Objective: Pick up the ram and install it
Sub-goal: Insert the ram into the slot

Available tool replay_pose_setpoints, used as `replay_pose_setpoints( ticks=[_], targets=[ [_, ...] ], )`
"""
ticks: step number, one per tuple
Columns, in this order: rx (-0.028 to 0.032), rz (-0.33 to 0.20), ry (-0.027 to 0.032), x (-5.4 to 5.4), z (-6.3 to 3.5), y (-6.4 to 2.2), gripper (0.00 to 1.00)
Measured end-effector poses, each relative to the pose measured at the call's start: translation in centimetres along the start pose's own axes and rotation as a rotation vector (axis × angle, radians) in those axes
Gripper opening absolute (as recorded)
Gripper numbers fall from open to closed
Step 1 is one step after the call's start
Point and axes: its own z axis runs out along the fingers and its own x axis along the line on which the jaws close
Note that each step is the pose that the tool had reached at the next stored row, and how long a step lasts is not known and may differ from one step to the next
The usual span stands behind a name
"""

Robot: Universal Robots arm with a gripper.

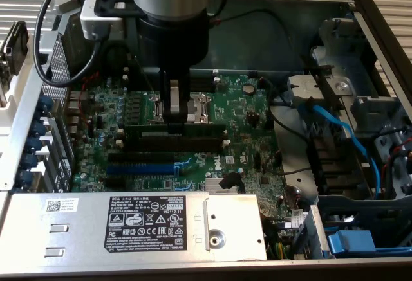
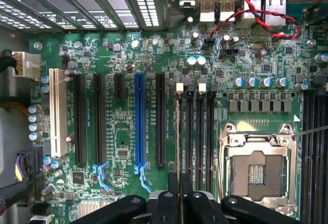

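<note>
In the exterior view, start at the left, where you see the grey wall of the computer case (image 1: 16,126). Next is the green board (image 1: 244,110), which has a blue slot (image 1: 138,167) on it. Just past the blue slot lie long black slots (image 1: 187,145). The ram (image 1: 145,128) stands on its thin edge right beside them, on the side away from the blue slot. I cannot tell if it sits all the way in. Your jaws (image 1: 174,124) reach straight down and pinch the ram near its middle. On the exterior view's right, a blue cable (image 1: 344,133) bends down.
</note>
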Motion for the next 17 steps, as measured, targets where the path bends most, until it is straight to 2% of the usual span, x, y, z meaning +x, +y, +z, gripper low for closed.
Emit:
replay_pose_setpoints(
  ticks=[4, 8, 12, 17],
  targets=[
    [-0.0003, 0.0, -0.0128, 0.12, 0.01, 0.01, 0.13],
    [-0.0004, 0.002, -0.0139, 0.17, 0.06, 0.0, 0.13],
    [-0.0032, 0.003, -0.0148, 0.3, 0.08, 0.0, 0.13],
    [-0.0043, 0.006, -0.0207, 0.42, 0.09, 0.0, 0.13]
  ],
)
